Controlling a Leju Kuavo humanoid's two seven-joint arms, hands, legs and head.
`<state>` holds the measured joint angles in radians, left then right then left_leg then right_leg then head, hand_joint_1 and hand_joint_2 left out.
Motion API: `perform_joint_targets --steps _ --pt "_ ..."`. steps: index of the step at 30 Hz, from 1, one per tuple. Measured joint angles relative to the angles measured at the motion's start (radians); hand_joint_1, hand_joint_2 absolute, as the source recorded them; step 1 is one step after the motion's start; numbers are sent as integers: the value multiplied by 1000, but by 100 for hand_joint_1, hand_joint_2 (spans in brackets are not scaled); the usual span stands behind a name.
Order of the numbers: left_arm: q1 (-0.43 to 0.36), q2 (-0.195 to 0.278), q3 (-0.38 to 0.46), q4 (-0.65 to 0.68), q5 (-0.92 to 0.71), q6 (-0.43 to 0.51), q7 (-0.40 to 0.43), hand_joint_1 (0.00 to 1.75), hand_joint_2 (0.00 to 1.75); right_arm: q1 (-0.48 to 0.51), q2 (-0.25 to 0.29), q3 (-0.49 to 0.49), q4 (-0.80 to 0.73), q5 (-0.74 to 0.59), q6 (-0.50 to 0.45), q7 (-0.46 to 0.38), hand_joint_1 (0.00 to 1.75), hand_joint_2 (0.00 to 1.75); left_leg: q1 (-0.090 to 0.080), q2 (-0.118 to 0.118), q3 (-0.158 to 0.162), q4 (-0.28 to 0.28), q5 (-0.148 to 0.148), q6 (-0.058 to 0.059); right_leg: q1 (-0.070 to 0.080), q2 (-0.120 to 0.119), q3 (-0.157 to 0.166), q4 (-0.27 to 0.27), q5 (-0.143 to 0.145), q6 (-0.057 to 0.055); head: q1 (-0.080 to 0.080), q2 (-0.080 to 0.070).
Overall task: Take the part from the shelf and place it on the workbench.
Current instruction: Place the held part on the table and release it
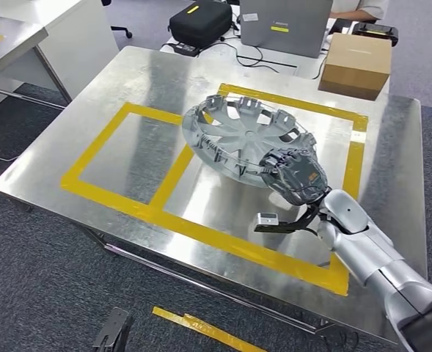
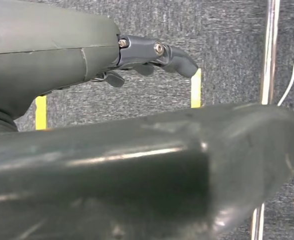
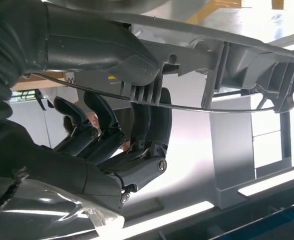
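Note:
The part is a grey wheel cover [image 1: 241,136] over the right yellow-taped square of the steel workbench [image 1: 130,158]. It sits tilted, and I cannot tell whether its low edge touches the steel. My right hand [image 1: 293,174] grips its near right rim. In the right wrist view the thumb lies over the ribbed rim [image 3: 228,55] and the dark fingers [image 3: 138,135] curl beneath it. My left hand [image 2: 55,50] hangs over grey carpet, a finger [image 2: 167,54] stretched out, holding nothing.
A cardboard box [image 1: 356,64], a grey laptop [image 1: 285,26] and a black case [image 1: 201,22] stand on the table behind the bench, where a person [image 1: 360,7] sits. A white table [image 1: 14,37] stands far left. Yellow tape [image 1: 202,326] marks the floor.

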<state>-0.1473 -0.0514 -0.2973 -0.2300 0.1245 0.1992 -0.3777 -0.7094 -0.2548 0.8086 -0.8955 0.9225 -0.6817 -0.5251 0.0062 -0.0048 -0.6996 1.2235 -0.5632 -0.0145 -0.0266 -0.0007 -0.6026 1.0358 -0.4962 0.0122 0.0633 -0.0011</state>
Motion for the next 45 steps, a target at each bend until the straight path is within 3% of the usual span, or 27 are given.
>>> perform_joint_targets --steps 2,3,6,8,12,13,17,23,24,27,28,30,33,34,35,36,39,41,45 --pt "3 0 -4 0 0 1 0 0 0 -4 22 5 12 -5 0 0 175 175 0 0 -52 99 -23 2 5 2 2 0 -2 -4 0 0" --pt "4 0 -5 0 0 2 0 0 0 -5 30 8 17 -6 0 0 175 175 -1 0 -55 95 -5 7 8 3 5 0 -4 -7 0 0" --pt "4 1 -6 0 0 3 0 0 0 -11 50 18 33 -7 0 5 175 175 -12 -1 12 -76 106 37 17 6 13 -1 -9 -10 0 0" --pt "5 2 -6 0 0 3 0 0 0 -16 56 25 46 -6 0 11 175 175 -19 -2 43 -153 135 51 18 8 12 -3 -10 -6 0 0" --pt "4 3 -7 -1 1 3 1 0 0 -22 60 37 65 -8 0 18 175 175 -16 1 61 -196 129 57 19 5 2 -3 -19 13 0 0" --pt "4 3 -7 -1 1 3 1 0 0 -25 60 39 69 -9 0 19 175 175 -12 1 67 -209 130 57 20 5 -12 23 -36 16 2 0" --pt "5 3 -9 -2 1 3 1 0 0 -29 60 48 80 -12 -1 21 175 175 -9 2 72 -220 133 59 21 5 -106 219 -127 19 5 0" --pt "6 2 -10 -2 1 2 1 0 0 -27 60 52 83 -12 0 21 175 175 -9 2 72 -220 133 59 21 5 -132 266 -134 21 5 0" --pt "6 2 -11 -2 1 1 1 0 0 -28 60 54 86 -12 0 21 175 175 -9 1 72 -218 132 58 20 4 -123 240 -106 23 5 0" --pt "5 0 -12 -2 6 -11 5 0 0 -57 63 83 106 16 17 71 175 175 -12 -1 65 -202 128 37 19 3 -23 26 2 14 4 0" --pt "5 1 -12 -2 8 -14 6 0 0 -70 64 96 114 28 27 98 175 175 -14 -1 61 -197 126 30 18 2 -3 -13 11 6 4 0" --pt "5 3 -12 -2 10 -13 6 0 0 -84 63 113 125 39 39 135 175 175 -12 -1 52 -171 106 19 14 1 0 -17 16 -7 0 0" --pt "8 3 -13 -2 12 -11 7 0 0 -98 60 135 137 45 50 173 175 175 -5 0 -19 0 18 4 12 2 1 -19 18 -17 -8 0" --pt "9 3 -13 -2 12 -10 7 0 0 -101 57 144 141 48 56 186 175 175 -3 0 -44 58 -2 1 12 2 1 -19 18 -17 -8 0" --pt "11 3 -13 -2 13 -10 7 0 0 -103 53 152 146 52 63 200 175 175 -3 0 -55 85 -4 1 12 3 2 -19 18 -17 -8 0" --pt "12 3 -13 -2 13 -9 7 0 0 -105 49 161 150 55 70 214 175 175 -2 0 -48 72 13 2 12 4 2 -19 18 -16 -8 0" --pt "13 5 -13 -2 14 -8 7 0 0 -114 38 180 158 61 76 238 175 175 -5 0 41 -116 104 15 14 8 5 -19 16 -12 -8 0" --pt "13 5 -13 -2 14 -7 7 0 0 -121 33 189 162 63 76 244 175 175 -8 -1 74 -188 117 22 16 10 0 -19 17 -4 -7 0" --pt "15 3 -13 -2 14 -7 8 0 0 -128 19 203 170 65 78 254 175 175 -7 0 79 -208 118 38 15 9 -13 -7 5 17 -6 0"
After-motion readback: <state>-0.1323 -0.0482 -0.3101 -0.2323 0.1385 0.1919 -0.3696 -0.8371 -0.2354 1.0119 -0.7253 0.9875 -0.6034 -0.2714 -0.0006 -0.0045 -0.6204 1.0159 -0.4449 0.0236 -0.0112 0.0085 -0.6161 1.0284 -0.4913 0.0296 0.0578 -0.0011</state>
